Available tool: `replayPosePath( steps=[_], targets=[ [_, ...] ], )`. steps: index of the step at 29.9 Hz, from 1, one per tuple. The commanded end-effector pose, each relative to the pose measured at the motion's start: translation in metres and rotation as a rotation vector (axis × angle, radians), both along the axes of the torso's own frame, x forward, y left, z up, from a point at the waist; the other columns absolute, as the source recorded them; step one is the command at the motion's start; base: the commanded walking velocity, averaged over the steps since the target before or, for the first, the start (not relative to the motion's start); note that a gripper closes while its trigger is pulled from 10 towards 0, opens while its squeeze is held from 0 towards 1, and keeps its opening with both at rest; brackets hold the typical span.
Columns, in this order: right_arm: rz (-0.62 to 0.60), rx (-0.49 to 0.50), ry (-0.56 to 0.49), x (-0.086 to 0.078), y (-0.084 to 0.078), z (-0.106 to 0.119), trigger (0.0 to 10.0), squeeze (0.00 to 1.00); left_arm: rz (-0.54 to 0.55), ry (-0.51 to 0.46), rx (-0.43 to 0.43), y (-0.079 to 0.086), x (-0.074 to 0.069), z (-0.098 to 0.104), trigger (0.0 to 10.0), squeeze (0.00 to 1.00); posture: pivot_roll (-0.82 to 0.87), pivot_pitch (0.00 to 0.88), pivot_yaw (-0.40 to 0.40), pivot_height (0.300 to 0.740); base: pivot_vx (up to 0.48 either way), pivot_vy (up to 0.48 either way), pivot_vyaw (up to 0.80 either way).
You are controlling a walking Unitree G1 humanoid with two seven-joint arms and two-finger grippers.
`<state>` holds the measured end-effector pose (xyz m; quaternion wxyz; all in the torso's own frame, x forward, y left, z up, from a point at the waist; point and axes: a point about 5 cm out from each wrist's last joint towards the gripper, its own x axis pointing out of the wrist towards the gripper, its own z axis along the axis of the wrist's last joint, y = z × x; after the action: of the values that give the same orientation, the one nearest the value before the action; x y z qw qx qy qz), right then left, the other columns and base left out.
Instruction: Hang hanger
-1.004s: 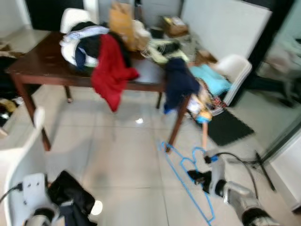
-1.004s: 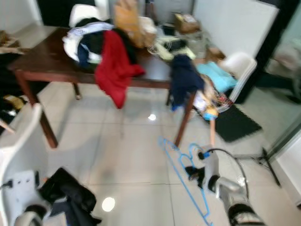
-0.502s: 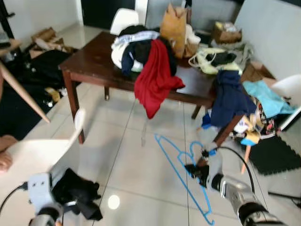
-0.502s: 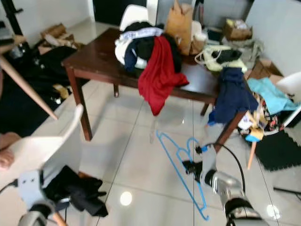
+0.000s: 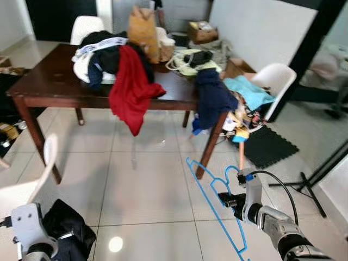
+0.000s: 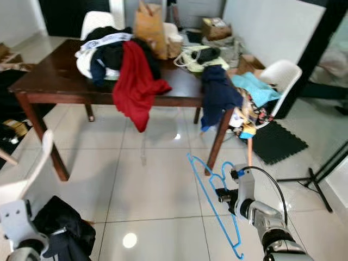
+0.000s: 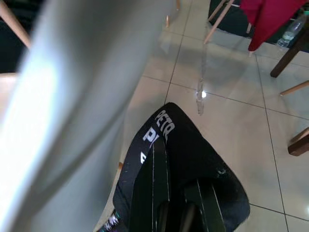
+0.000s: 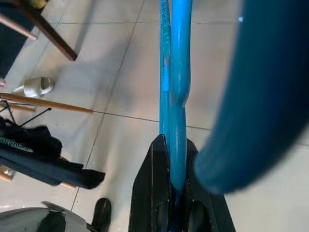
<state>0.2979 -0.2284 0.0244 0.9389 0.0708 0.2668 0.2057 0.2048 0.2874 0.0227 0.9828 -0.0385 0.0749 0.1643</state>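
A thin blue hanger (image 5: 209, 191) slants above the tiled floor in front of the table's near right leg. My right gripper (image 5: 230, 200) is shut on it just below the hook. In the right wrist view the two black fingers (image 8: 159, 183) clamp the blue hanger bar (image 8: 176, 87). My left gripper (image 7: 170, 193) is low at the near left, shut on a black garment (image 5: 64, 225) with white lettering (image 7: 159, 133) that drapes over its fingers.
A dark wooden table (image 5: 51, 81) carries heaped clothes; a red garment (image 5: 130, 92) and a navy one (image 5: 212, 98) hang off its edge. White chairs stand at near left (image 5: 32, 182) and far right (image 5: 274, 76). A black mat (image 5: 263, 147) and stand legs (image 5: 310, 182) lie right.
The whole view has swung as the camera turned, so the table sits differently in frame. My right gripper still holds the blue hanger and my left still holds the black garment.
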Motion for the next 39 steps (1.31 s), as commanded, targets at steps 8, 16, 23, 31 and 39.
replayPosePath(
  steps=[8,16,23,31,39],
  targets=[
    [-0.013,0.006,-0.017,0.002,0.0,0.002,10.0,0.0,-0.112,-0.009,-0.012,-0.021,0.015,0.001,10.0,0.0,0.05,0.023,-0.118,0.74,0.0,0.0,-0.5],
    [-0.014,0.007,-0.013,0.001,0.0,0.001,10.0,0.0,-0.111,-0.005,-0.012,-0.02,0.015,0.0,10.0,0.0,0.05,0.018,-0.115,0.74,0.0,0.0,0.0],
    [-0.006,0.001,-0.007,0.001,0.0,0.001,10.0,0.0,-0.112,-0.007,-0.008,-0.02,0.014,0.0,10.0,0.0,0.05,0.019,-0.119,0.74,0.0,0.0,-0.69],
    [-0.017,0.002,-0.019,0.001,-0.001,0.001,10.0,0.0,-0.096,-0.04,0.019,-0.019,0.014,0.005,10.0,0.0,0.05,0.016,-0.114,0.74,0.301,0.0,-0.2],
    [0.03,-0.052,-0.091,0.018,0.016,0.015,10.0,0.0,-0.217,-0.306,0.148,-0.049,0.046,0.086,10.0,0.0,0.07,0.012,-0.13,0.74,0.48,0.0,0.0]
  ],
)
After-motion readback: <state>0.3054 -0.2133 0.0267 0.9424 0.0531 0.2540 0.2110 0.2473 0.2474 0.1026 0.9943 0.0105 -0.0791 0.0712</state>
